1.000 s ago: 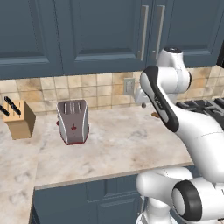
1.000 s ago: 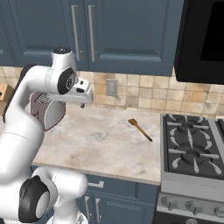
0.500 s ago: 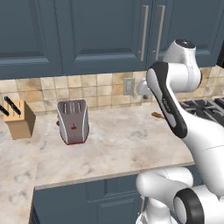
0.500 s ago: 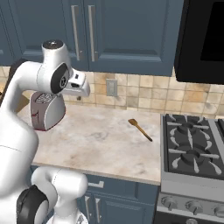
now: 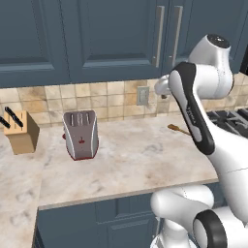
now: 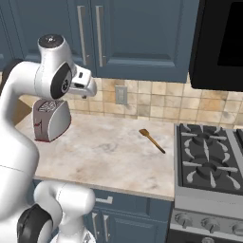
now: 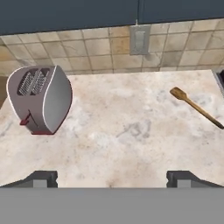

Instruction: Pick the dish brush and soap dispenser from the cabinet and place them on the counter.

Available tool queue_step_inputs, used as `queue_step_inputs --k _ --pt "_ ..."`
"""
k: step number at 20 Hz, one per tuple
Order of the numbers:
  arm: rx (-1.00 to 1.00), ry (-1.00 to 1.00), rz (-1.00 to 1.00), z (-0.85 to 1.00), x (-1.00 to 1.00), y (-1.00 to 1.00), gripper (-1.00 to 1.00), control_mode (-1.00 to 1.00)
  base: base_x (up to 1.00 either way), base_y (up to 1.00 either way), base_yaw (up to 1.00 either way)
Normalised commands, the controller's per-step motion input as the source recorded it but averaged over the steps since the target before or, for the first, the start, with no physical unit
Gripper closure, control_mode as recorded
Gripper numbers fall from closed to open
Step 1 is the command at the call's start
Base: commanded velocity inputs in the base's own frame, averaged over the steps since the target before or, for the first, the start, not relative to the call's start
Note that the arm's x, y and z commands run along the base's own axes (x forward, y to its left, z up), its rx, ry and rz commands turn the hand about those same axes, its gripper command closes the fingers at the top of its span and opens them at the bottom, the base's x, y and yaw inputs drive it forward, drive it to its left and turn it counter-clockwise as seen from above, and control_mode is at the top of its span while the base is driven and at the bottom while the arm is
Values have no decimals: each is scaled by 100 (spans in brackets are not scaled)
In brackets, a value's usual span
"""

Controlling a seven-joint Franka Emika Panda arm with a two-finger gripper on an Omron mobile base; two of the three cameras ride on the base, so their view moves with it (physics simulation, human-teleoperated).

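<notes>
Facing the arm, the cabinet shows two shut dark slate-blue doors with long silver bar handles. It hangs above the beige marbled bench, higher than the end effector, which hovers over the bench near the wall. The end effector's fingertips are spread wide, holding and touching nothing.

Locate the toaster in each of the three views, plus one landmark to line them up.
Left base view: toaster left of centre on the counter, right of the knife block.
Right base view: toaster at the left, partly behind the arm.
Hand view: toaster at the left, seen from above.
Shared landmark: wall outlet on the tiled backsplash.
</notes>
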Motion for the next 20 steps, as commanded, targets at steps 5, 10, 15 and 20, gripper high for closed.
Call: queue_step_inputs --k 5,10,15,20 --pt "-10 -1 -2 27 1 -13 -100 -100 0 0 0" --pt "-8 -1 -3 33 4 -4 -100 -100 0 0 0" --pt "-7 -1 0 25 12 2 -100 -100 0 0 0" --pt "-4 -7 2 16 25 0 -100 -100 0 0 0"
